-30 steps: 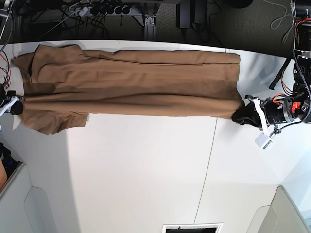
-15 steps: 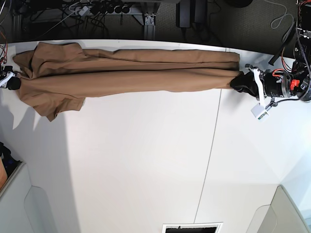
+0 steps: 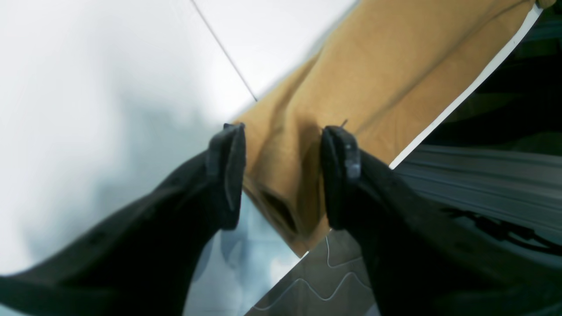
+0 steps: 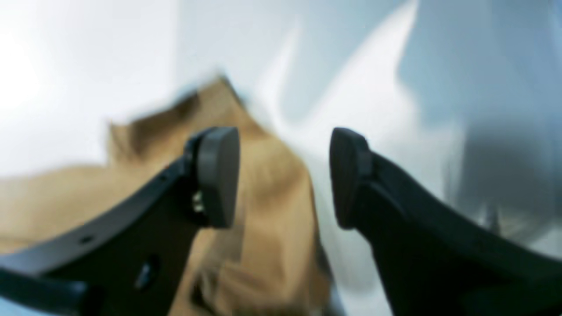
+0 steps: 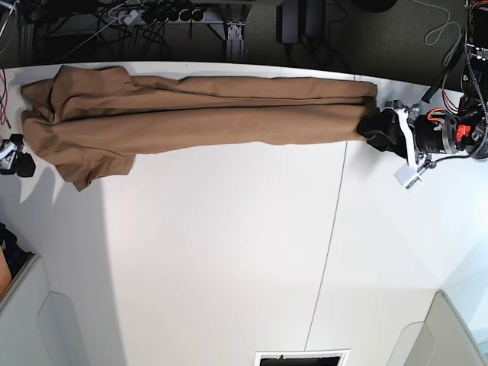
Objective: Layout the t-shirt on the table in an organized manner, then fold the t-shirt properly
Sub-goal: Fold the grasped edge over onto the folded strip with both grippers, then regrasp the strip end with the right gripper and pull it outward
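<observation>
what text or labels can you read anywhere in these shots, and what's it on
No text can be read in any view.
The small white tag hanging from the left gripper: any print is too small to read.
The t-shirt: plain tan cloth, no print or label showing.
The table: bare white, only a thin dark seam, no markings.

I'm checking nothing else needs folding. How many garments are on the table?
1: the t-shirt, stretched in a long narrow band along the table's far edge, from the left gripper to near the right gripper. Nothing else shows, though the folds could hide something.
</observation>
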`<state>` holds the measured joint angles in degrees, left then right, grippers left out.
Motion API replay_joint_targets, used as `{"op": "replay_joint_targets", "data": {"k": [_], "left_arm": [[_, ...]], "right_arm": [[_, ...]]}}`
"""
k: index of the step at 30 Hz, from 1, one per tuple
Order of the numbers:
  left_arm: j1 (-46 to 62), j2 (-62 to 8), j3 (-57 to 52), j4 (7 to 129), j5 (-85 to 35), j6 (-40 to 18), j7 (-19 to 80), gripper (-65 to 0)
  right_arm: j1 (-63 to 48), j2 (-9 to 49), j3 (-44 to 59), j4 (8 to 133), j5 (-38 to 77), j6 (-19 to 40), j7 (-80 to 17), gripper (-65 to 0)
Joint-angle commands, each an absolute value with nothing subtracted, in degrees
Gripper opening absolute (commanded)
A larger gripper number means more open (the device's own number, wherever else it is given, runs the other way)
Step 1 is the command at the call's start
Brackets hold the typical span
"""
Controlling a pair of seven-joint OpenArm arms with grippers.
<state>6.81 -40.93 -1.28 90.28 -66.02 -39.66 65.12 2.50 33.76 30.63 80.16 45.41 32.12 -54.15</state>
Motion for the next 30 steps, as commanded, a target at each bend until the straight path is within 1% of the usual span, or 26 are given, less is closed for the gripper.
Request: {"op": "replay_joint_targets", "data": {"k": [1, 4, 10, 14, 18, 19, 20, 21, 23, 24, 30], "left_arm": [[6.0, -42.0, -1.8, 91.1, -67.1, -40.0, 63.8, -34.6], [6.0, -42.0, -1.8, 91.1, -66.8, -40.0, 63.1, -34.5], [5.8, -42.0, -1.8, 91.1, -66.4, -40.0, 62.4, -34.5], [5.7, -42.0, -1.8, 91.1, -65.7, -40.0, 62.4, -34.5], [5.8, -42.0, -1.8, 91.1, -65.5, -40.0, 62.4, -34.5], [5.8, -42.0, -1.8, 91.1, -65.3, -40.0, 62.4, -34.6], [5.8, -42.0, -1.8, 91.1, -65.3, -40.0, 62.4, -34.6], [5.8, -42.0, -1.8, 91.1, -65.3, -40.0, 62.4, -34.6], [5.8, -42.0, -1.8, 91.1, -65.3, -40.0, 62.4, -34.5], [5.8, -42.0, -1.8, 91.1, -65.4, -40.0, 62.4, -34.5], [5.8, -42.0, -1.8, 91.1, -65.3, -40.0, 62.3, -34.6]], "right_arm": [[4.0, 34.3, 30.7, 80.9, 45.3, 32.4, -53.2, -32.3], [5.3, 33.3, 28.1, 79.8, 42.2, 32.3, -51.3, -32.3], [5.4, 32.8, 18.0, 76.3, 34.8, 31.2, -45.9, -32.3], [5.4, 32.8, 13.1, 75.0, 34.1, 31.2, -45.6, -32.3], [5.4, 32.5, 11.5, 75.0, 37.0, 31.3, -45.6, -32.6], [5.4, 32.3, 11.5, 75.0, 37.3, 31.3, -45.6, -33.8], [5.5, 32.1, 11.5, 75.0, 37.4, 31.3, -45.6, -37.6], [5.5, 31.7, 11.5, 75.0, 37.3, 31.3, -45.7, -43.7], [5.5, 31.2, 11.5, 75.0, 37.3, 31.3, -45.7, -59.3], [5.5, 31.0, 11.5, 75.0, 37.3, 31.3, -45.9, -65.0], [5.3, 31.0, 12.4, 77.8, 37.7, 31.3, -52.4, -65.0]]}}
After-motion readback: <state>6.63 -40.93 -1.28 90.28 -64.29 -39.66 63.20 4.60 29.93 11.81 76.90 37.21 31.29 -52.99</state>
